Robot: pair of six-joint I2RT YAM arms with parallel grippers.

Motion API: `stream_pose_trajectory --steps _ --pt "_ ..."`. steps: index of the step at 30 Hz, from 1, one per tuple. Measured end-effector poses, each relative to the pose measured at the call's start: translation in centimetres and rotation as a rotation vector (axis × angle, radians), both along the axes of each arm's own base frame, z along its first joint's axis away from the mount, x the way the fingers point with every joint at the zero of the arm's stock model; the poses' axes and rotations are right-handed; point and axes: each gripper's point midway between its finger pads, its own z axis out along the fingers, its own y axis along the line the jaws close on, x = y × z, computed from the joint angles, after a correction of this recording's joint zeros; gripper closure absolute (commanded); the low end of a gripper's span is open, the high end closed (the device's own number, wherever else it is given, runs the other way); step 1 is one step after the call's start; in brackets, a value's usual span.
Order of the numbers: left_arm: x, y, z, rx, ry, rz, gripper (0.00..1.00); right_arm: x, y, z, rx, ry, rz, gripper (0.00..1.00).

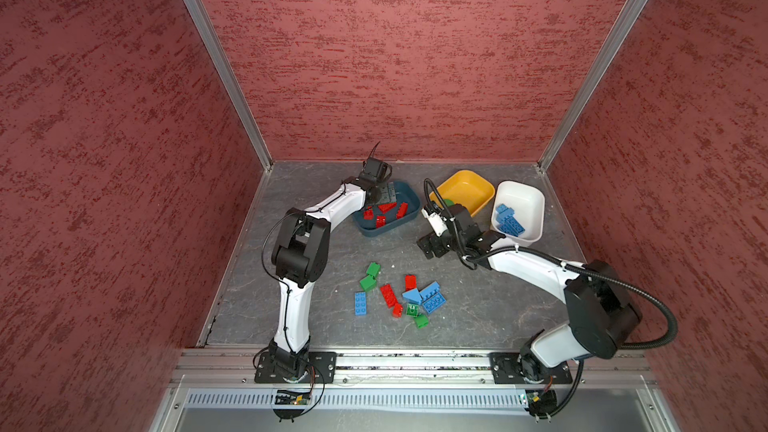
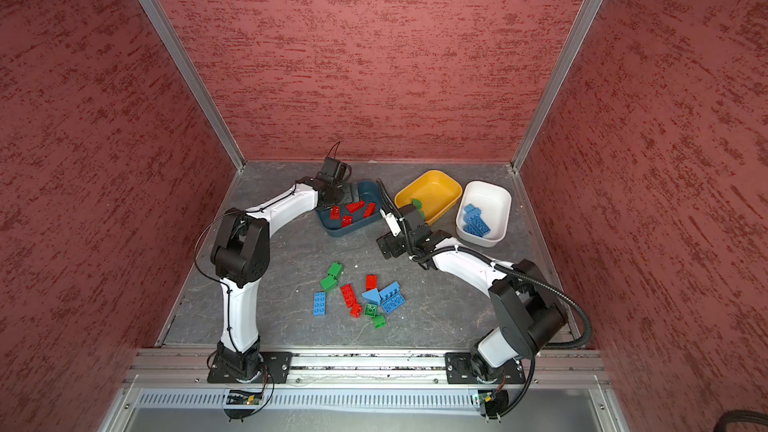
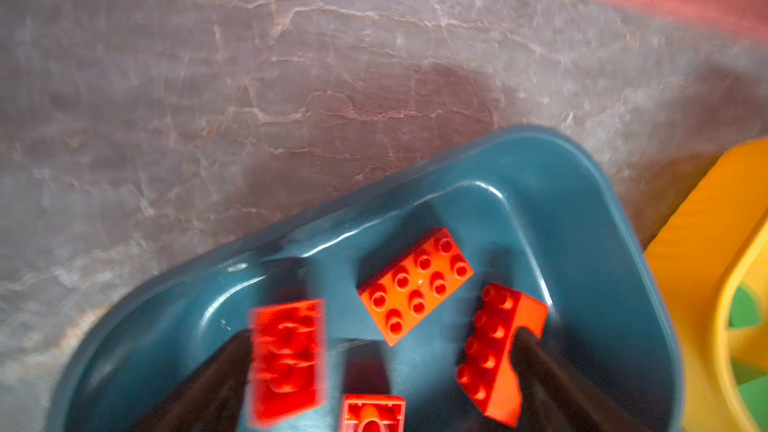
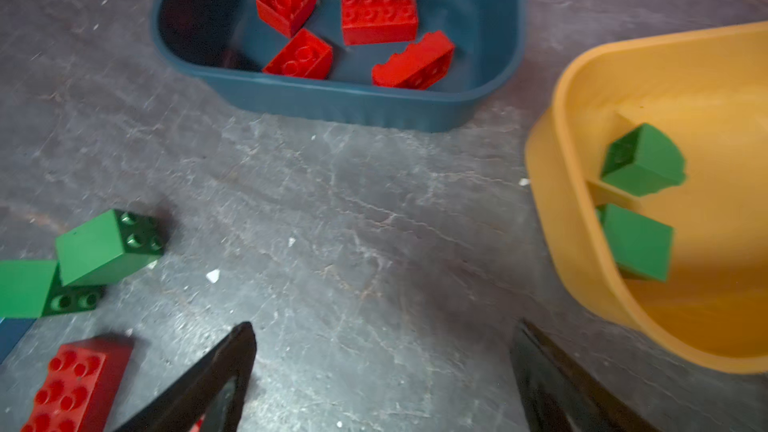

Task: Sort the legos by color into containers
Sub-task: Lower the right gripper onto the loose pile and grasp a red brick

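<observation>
Both claws spread wide, neither gripping a brick.
The left gripper (image 3: 384, 336) hangs over the teal tub (image 3: 582, 201), with red legos (image 3: 415, 284) between and ahead of its fingers, one of them blurred. The right gripper (image 4: 384, 328) faces bare table (image 4: 374, 201); the yellow tub (image 4: 582, 243) rim is close beside one finger, and loose legos (image 4: 108, 247) lie off the other.

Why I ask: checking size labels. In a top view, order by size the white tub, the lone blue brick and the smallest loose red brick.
Largest to smallest: white tub, lone blue brick, smallest red brick. No ties.
</observation>
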Motion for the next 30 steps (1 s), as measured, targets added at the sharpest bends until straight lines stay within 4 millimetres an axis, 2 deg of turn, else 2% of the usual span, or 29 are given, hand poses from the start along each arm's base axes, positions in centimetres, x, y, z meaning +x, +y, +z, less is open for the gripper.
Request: stream_pose_trajectory --steps 3,7,12,18,20,24,30 --pt "-0.5 0.2 0.8 -0.005 -0.010 -0.003 0.01 -1.4 1.5 -0.4 0.005 0.012 0.104 0.09" --pt "-1.1 0.3 3.0 -0.025 -0.046 -0.005 0.01 -3.5 3.2 -1.0 -0.008 0.018 0.257 0.15" --pt "-1.8 0.7 5.3 -0.051 -0.089 0.001 0.01 -6.9 4.4 -2.6 -0.051 0.047 0.461 0.18" --pt "-3.1 1.7 5.8 -0.063 -0.095 0.022 0.01 -10.4 4.5 -5.8 -0.112 0.143 0.639 0.25" --pt "-3.3 2.1 5.7 -0.060 -0.090 0.030 0.01 -11.2 4.6 -6.3 -0.114 0.169 0.682 0.29" --pt "-3.5 2.8 5.0 -0.054 -0.076 0.045 0.01 -11.2 5.0 -6.2 -0.127 0.151 0.731 0.39" --pt "-3.7 3.1 4.5 -0.056 -0.064 0.058 0.01 -10.9 5.4 -6.1 -0.128 0.136 0.751 0.44"
